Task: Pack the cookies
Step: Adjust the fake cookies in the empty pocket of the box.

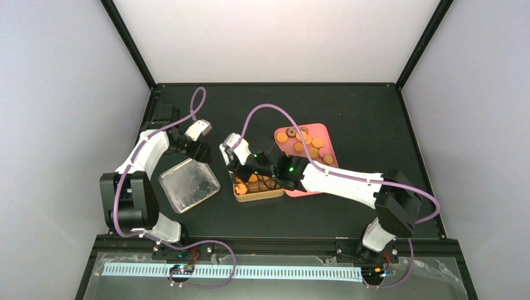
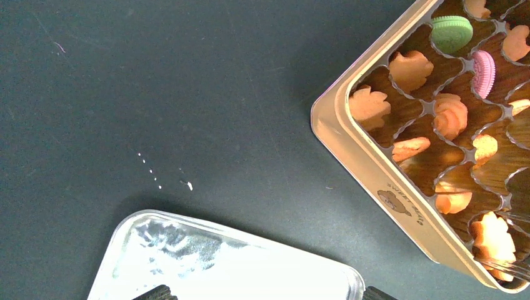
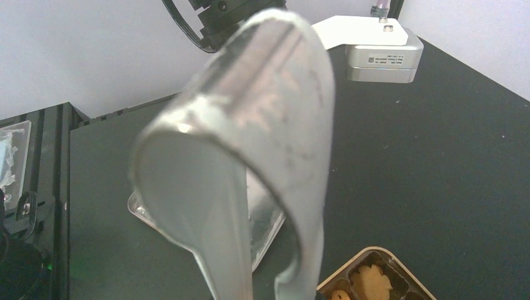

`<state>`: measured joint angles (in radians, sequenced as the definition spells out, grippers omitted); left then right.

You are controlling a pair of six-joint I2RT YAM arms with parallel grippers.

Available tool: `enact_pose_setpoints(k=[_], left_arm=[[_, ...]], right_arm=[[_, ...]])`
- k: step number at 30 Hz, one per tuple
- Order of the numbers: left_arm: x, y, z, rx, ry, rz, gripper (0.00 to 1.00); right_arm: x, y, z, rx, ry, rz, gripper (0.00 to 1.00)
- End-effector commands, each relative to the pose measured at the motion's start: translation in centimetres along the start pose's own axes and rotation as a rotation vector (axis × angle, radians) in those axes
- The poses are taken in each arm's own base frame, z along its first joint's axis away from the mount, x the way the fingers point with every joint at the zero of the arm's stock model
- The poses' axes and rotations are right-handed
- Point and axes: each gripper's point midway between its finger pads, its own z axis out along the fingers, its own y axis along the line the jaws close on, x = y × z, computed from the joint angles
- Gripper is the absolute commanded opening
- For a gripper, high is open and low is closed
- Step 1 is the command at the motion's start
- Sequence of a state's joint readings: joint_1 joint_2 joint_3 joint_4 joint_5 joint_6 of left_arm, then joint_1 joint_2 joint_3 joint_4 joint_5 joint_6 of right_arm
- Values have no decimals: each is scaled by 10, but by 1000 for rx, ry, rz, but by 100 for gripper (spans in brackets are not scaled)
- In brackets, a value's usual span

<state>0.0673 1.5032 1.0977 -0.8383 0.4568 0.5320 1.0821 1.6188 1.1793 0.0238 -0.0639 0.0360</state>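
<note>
Orange cookies, one green and one pink, sit in the cells of the golden tin. More cookies lie on the pink tray. My right gripper hangs over the tin, shut on the metal tongs; their looped end fills the right wrist view. The tong tips hover by a flower cookie in a corner cell. My left gripper stands open over the silver lid, fingers wide apart.
The silver lid lies flat to the left of the tin, under the left arm. The pink tray sits to the right of the tin. A few white crumbs dot the black table.
</note>
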Motion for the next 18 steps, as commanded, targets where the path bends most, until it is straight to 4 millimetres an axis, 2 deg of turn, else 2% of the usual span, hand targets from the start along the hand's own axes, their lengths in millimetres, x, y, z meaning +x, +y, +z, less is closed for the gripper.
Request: enact_pose_setpoints(k=[1, 9, 18], left_arm=[[-12, 1, -12, -7, -37, 27, 80], [-12, 1, -11, -2, -37, 21, 80], [-11, 1, -11, -1, -36, 23, 80]], right_arm=[[-9, 10, 4, -50, -26, 16, 30], [-10, 13, -3, -65, -31, 21, 29], [-14, -20, -26, 97, -72, 25, 23]])
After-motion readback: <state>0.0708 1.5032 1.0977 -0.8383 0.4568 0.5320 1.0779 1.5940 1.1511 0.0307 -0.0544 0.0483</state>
